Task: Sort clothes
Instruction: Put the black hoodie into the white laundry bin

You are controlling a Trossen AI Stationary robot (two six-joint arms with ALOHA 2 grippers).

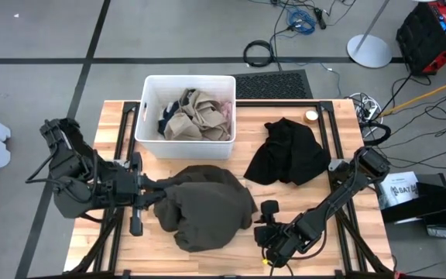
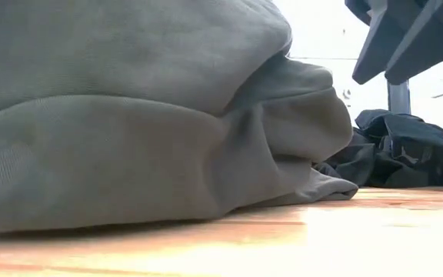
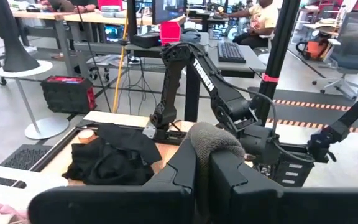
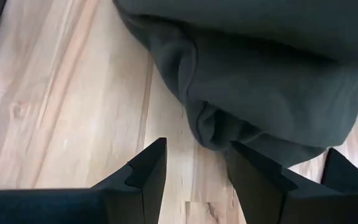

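A dark olive green garment (image 1: pixel 207 205) hangs from my left gripper over the table's near middle; it fills the low view (image 2: pixel 129 115). My left gripper (image 1: pixel 155 194) is shut on its left side. My right gripper (image 4: pixel 194 168) is open, low over the wood (image 1: pixel 260 225), just short of the garment's right edge (image 4: pixel 260 74). A black garment (image 1: pixel 289 151) lies on the table's far right. Tan (image 1: pixel 192 116), navy (image 1: pixel 169 116) and pale pink (image 1: pixel 224 108) garments lie in the white bin (image 1: pixel 147 108). My left gripper pinches a raised fold of the olive garment (image 3: pixel 209 138) between its two fingers, at the garment's left side. The fingers come about level from the table's left. The fold bulges above the fingertips, and the rest of the garment hangs down to the table.
The white bin stands at the table's far middle. The black garment (image 3: pixel 110 155) lies between the bin and the right arm's base. Bare wood shows at the near left and near right. Cables and stands lie on the floor beyond the table.
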